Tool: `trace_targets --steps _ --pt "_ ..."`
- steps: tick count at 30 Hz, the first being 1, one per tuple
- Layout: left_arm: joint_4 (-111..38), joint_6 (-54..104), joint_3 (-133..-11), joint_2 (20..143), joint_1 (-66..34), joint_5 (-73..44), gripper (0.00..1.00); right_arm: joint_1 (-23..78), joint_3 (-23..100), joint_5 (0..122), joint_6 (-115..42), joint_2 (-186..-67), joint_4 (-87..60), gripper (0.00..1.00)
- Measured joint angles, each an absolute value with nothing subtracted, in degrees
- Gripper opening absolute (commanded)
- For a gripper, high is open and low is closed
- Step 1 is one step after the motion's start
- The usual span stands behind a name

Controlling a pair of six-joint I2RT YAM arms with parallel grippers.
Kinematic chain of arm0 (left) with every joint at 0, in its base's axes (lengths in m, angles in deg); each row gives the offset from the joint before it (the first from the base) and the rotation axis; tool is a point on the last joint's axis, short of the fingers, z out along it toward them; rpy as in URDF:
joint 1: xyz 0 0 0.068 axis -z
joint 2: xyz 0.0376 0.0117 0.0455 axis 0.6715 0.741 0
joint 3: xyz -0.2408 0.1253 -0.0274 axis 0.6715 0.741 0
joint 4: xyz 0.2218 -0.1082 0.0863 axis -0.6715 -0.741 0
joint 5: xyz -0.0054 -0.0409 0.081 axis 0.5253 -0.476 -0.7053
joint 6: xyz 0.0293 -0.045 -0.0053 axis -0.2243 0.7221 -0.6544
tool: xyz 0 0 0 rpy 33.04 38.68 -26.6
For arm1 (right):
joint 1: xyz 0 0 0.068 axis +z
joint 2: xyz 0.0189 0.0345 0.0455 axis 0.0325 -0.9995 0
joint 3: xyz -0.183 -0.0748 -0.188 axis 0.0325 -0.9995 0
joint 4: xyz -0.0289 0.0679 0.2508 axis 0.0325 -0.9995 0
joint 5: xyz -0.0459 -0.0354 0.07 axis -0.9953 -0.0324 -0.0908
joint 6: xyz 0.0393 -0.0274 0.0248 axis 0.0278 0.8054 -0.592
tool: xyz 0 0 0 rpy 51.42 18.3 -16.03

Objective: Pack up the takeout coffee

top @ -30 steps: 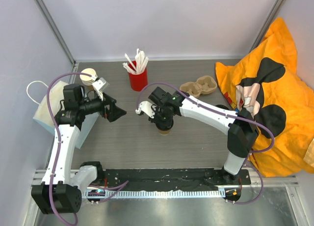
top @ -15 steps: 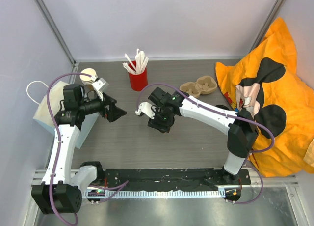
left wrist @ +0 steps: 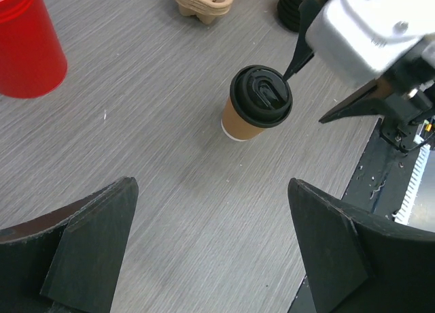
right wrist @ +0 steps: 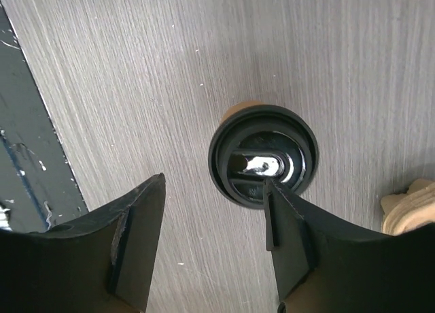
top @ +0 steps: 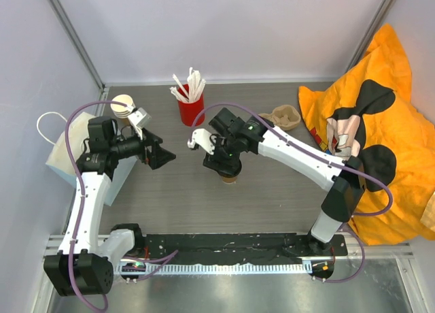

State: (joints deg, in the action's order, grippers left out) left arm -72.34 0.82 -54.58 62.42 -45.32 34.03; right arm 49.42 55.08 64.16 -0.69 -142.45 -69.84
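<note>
Right wrist view: the right jaws are hanging spread above the lidded cup (right wrist: 264, 156), not pinching it. Off to the side, the left jaws are gaping wide, holding nothing.

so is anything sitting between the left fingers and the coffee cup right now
Nothing visible does: only bare table lies between the open left fingers and the coffee cup. The right fingers hang spread just over its black lid, so the way in from above is taken, but the side looks free.
</note>
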Motion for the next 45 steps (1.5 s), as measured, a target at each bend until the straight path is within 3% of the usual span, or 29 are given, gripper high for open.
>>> trace_targets --steps 6,11,20,28,45 --pt "-70.94 2.06 -54.63 65.69 -39.48 32.61 1.0 39.17 55.46 69.84 -3.29 -137.9 -69.45 0.67" --pt "-71.05 4.25 -58.13 72.32 -29.49 27.47 1.0 28.26 46.91 75.94 -7.59 -129.53 -65.12 0.75" --pt "-68.65 12.88 -67.66 89.87 -21.27 22.08 1.0 21.42 33.58 85.21 -13.91 -125.14 -59.02 0.76" --pt "-67.79 18.19 -69.14 101.36 -15.07 19.91 1.0 20.24 29.9 87.37 -16.38 -122.89 -55.44 0.75" --pt "-65.32 22.39 -73.21 110.06 -12.55 19.89 1.0 20.24 27.78 87.98 -16.55 -121.88 -54.34 0.73"
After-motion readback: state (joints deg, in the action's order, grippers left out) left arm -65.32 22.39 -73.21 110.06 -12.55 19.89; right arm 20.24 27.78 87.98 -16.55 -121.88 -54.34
